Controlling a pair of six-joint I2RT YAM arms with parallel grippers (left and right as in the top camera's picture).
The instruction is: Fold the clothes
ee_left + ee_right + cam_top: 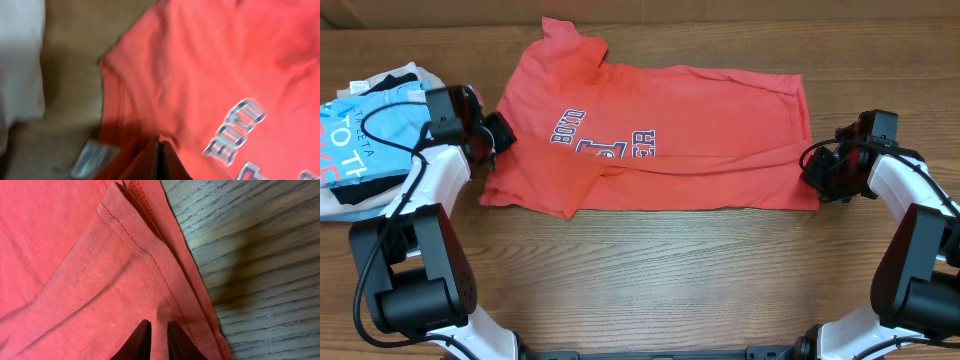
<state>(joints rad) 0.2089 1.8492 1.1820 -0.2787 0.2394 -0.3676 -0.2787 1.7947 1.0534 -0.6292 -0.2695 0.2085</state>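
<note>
1. Across the middle of the brown wooden table (650, 290) lies the coral-red short-sleeved cotton T-shirt (710, 120), partly folded, with navy-and-white lettering showing.
2. Shut above its left side is the left gripper (500, 135), and slightly open at its right end is the right gripper (810, 170).
3. Bare wood shows in front; a pile of folded garments (360, 150) sits far left.

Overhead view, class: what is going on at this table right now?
Two robot arms are folding a coral-red T-shirt that lies on the wooden table, one long side folded over. The left gripper is shut above the fabric at the sleeve end, and the right gripper is slightly open at the hem end. A pile of other clothes sits at the table's left edge, untouched.
</note>
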